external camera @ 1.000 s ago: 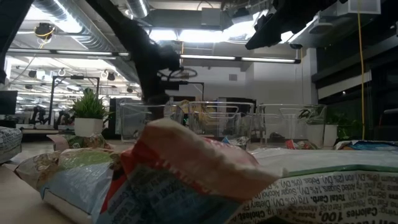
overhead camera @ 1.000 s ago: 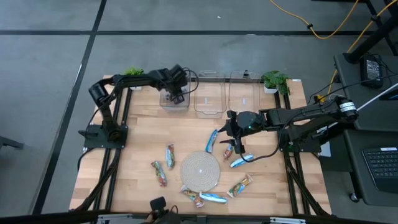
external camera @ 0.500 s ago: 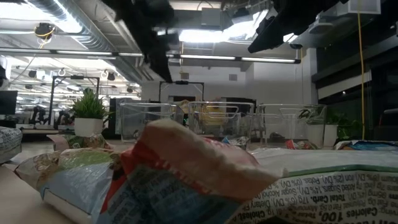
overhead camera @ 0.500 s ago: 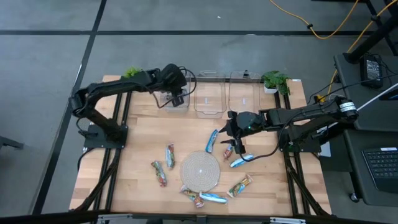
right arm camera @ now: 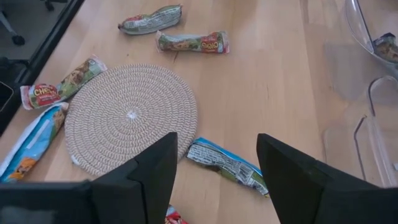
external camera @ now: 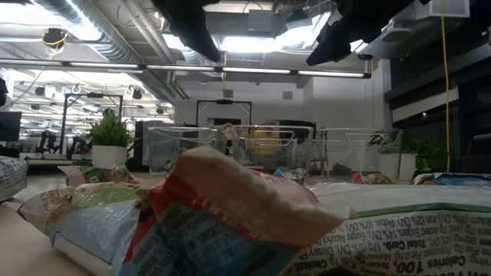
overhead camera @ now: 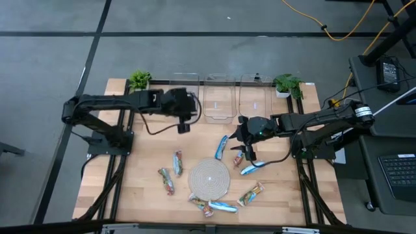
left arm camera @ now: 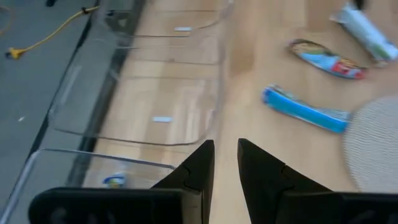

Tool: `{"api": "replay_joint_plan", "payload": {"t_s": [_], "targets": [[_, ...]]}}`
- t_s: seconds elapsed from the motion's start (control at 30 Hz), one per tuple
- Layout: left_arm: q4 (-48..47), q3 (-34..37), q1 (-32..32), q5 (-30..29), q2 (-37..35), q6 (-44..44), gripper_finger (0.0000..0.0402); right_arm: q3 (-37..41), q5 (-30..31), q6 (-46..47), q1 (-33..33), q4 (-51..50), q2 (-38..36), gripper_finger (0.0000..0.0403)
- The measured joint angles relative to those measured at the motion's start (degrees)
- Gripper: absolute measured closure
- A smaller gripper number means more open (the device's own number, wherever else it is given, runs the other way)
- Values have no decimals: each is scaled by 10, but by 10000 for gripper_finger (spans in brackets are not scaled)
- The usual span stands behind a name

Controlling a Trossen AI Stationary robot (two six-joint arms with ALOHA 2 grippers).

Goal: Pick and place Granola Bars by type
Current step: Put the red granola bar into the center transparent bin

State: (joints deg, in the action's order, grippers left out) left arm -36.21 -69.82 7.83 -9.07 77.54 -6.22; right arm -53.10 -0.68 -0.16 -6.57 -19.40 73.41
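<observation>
**Bars still scattered around the mat**

The table [overhead camera: 143, 169] carried three clear bins [overhead camera: 220, 104] along its far edge and the round woven mat [overhead camera: 208, 179] near the middle, with most of the granola bars [overhead camera: 177, 162] strewn about it — one lay in a bin. The left gripper [overhead camera: 184, 122] hung empty just in front of the bins, fingers nearly together. The right gripper [overhead camera: 244, 151] hovered open over a blue bar [right arm camera: 227, 163] beside the mat. Descending off-centre, I'd judge, it could snag the mat's edge or skid the slick foil aside.
</observation>
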Motion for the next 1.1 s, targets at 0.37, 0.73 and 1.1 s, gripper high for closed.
{"api": "replay_joint_plan", "payload": {"t_s": [0.37, 0.73, 1.1], "targets": [[-94, 0, -111, -19, -3, 74, 342, 0, 0, 1, 0, 2, 0, 181], [-152, 0, -211, -20, -3, 168, 343, 0, 0, 31, -7, 3, 0, 181], [-189, 0, -327, 2, -3, 170, 343, 0, 0, 60, -35, 3, 0, 181]]}}
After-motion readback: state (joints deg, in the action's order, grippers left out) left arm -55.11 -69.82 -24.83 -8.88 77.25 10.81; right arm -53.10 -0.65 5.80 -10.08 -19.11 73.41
